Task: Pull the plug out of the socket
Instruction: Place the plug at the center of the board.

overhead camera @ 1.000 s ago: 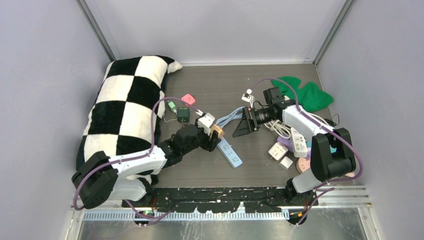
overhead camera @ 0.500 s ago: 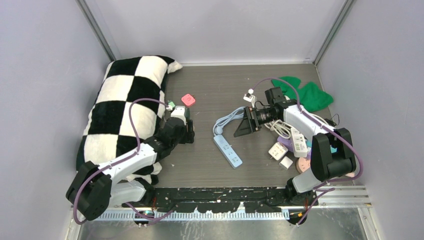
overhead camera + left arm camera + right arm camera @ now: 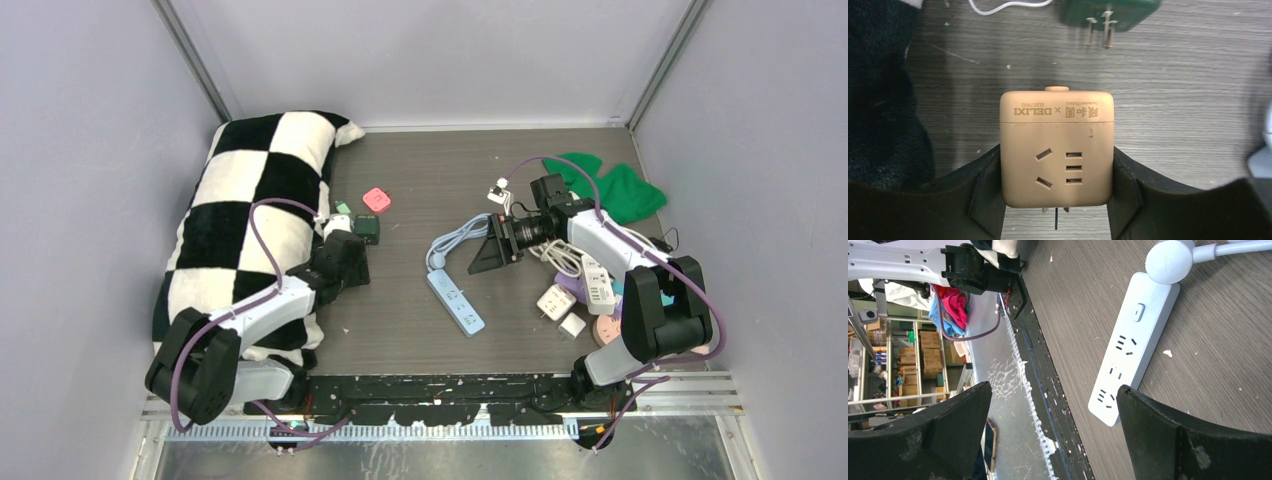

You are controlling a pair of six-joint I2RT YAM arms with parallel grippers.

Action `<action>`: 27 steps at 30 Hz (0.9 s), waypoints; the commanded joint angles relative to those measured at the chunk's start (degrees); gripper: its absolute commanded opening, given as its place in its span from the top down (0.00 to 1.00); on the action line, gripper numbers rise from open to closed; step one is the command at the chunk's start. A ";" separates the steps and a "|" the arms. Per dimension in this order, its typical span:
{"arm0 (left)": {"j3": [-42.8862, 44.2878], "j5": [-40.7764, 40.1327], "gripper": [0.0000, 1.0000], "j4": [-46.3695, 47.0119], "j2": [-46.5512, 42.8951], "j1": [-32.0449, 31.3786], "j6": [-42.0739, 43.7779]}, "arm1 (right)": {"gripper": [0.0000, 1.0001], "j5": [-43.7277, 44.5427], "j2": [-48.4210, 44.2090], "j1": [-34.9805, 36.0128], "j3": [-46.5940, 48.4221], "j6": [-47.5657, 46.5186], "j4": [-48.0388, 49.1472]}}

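Observation:
My left gripper [image 3: 1056,172] is shut on a tan cube plug adapter [image 3: 1056,150], its pads pressed on both sides and its prongs showing below. In the top view the left gripper [image 3: 350,262] is next to the checkered pillow, well left of the white power strip [image 3: 455,302], and the cube is hidden under the wrist. The strip lies flat with its sockets bare, as the right wrist view [image 3: 1130,352] also shows. My right gripper [image 3: 490,255] is open and empty, tilted just right of the strip's far end; its jaws stand wide apart in the right wrist view [image 3: 1053,390].
A checkered pillow [image 3: 260,210] fills the left side. A dark green plug [image 3: 366,228] with a white cord and a pink block [image 3: 376,199] lie just beyond my left gripper. Several chargers and cords [image 3: 575,290] are piled at the right, with a green cloth [image 3: 605,185] behind.
My left gripper has carried the tan cube away from the power strip, leftward to the pillow's edge. The right arm and the strip have not moved.

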 commanded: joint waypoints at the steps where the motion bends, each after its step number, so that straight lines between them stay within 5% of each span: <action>1: 4.47 -4.49 1.00 -1.31 3.13 0.90 -1.14 | 0.00 0.13 -0.66 -0.45 1.92 -1.50 -0.37; 6: 7.66 -9.49 0.87 -4.98 7.32 0.89 -2.34 | 0.00 0.25 -0.68 -0.63 1.83 -1.81 -0.56; 9: 9.67 -10.99 0.46 -7.30 9.65 0.89 -3.04 | 0.00 0.23 -0.52 -0.64 1.79 -1.93 -0.55; 11: 11.03 -11.25 0.32 -8.89 10.97 0.89 -3.37 | 0.00 0.28 -0.47 -0.66 1.79 -1.95 -0.68; 27: 16.52 -5.76 0.08 -16.29 2.16 0.89 -0.90 | 0.00 1.14 -0.66 -0.94 2.71 -4.28 -2.99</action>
